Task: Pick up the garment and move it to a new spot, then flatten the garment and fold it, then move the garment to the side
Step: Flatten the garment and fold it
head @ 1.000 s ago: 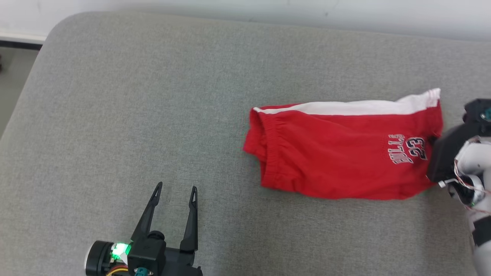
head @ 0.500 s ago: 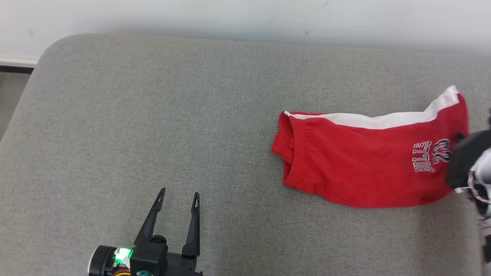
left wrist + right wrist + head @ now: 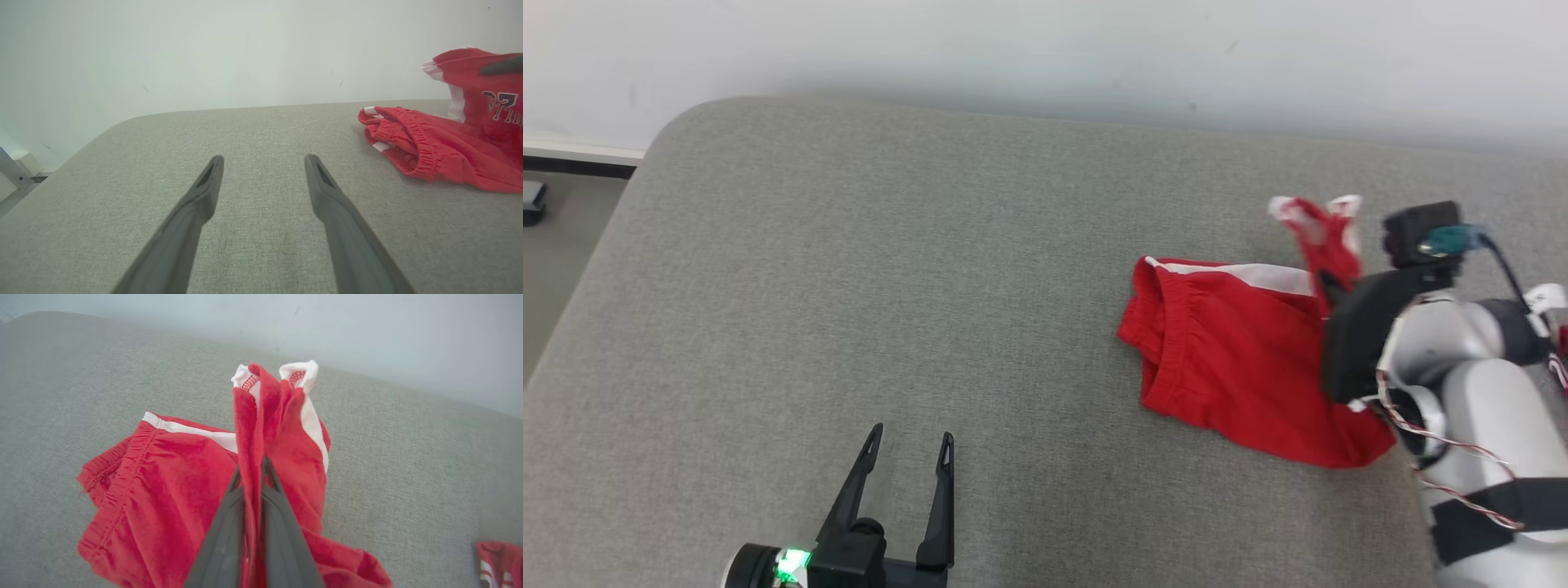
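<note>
Grey cushion [image 3: 849,245]; right fingers [image 3: 220,543] pinch red shorts [image 3: 1225,359], lettering [image 3: 496,100] unreadable; left fingers [image 3: 196,208] spread, empty.

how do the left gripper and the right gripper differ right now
The left gripper stands open and empty; the right gripper is shut on one leg end of the red shorts. The left gripper hangs over bare grey cushion, apart from the red shorts; the right gripper holds that end raised off the cushion. Both have two long dark fingers.
</note>
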Robot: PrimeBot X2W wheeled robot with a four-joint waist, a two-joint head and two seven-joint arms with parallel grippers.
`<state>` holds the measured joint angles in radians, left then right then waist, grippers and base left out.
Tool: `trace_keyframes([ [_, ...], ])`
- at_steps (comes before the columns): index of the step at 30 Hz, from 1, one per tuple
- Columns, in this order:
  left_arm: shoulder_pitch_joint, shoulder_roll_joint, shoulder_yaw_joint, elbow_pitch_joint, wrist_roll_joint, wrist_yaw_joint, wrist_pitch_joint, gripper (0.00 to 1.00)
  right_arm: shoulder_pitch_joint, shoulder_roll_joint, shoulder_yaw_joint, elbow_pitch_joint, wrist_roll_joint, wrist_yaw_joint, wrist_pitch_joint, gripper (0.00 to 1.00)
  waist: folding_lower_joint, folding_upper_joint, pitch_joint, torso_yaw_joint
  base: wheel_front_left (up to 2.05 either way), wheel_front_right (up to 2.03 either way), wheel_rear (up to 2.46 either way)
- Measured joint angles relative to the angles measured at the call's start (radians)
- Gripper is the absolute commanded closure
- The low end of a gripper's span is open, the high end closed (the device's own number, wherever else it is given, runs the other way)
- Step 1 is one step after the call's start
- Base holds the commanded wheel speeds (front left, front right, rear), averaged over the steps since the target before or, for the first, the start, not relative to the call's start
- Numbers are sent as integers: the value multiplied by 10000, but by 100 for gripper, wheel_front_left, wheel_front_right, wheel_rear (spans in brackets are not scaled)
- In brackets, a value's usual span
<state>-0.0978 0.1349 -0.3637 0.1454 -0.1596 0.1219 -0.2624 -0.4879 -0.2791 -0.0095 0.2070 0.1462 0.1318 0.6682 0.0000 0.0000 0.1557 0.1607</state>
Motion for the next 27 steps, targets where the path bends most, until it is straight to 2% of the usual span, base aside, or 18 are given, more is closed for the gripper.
trace_keyframes([
  [6, 123, -104, 61, 25, 17, -90, 0, 0, -500, 734, 721, 729, 19, 0, -8, 100, 0, 0, -57, 287, 0, 0, 0],
  [17, 133, -263, 203, 105, 75, -249, 0, 0, -1246, 1484, 1308, 2280, -127, 0, -560, 100, 0, 0, 87, 583, 0, 0, 0],
  [18, 133, -274, 221, 105, 77, -253, 0, 0, -1299, 1559, 1315, 2428, -134, 0, -629, 64, 0, 0, 110, 594, 0, 0, 0],
  [19, 133, -290, 230, 105, 81, -257, 0, 0, -1349, 1622, 1321, 2571, -132, 0, -683, 0, 0, 0, 134, 602, 0, 0, 0],
  [22, 128, -339, 276, 113, 88, -305, 0, 0, -1453, 1831, 1381, 2809, 196, 0, -941, 0, 0, 1, 199, 612, 0, 0, 0],
  [27, 120, -372, 426, 113, 109, -326, 0, 0, -1711, 2090, 1576, 2389, 1599, 0, -1337, 0, 0, 1, 230, 495, 0, 0, 0],
])
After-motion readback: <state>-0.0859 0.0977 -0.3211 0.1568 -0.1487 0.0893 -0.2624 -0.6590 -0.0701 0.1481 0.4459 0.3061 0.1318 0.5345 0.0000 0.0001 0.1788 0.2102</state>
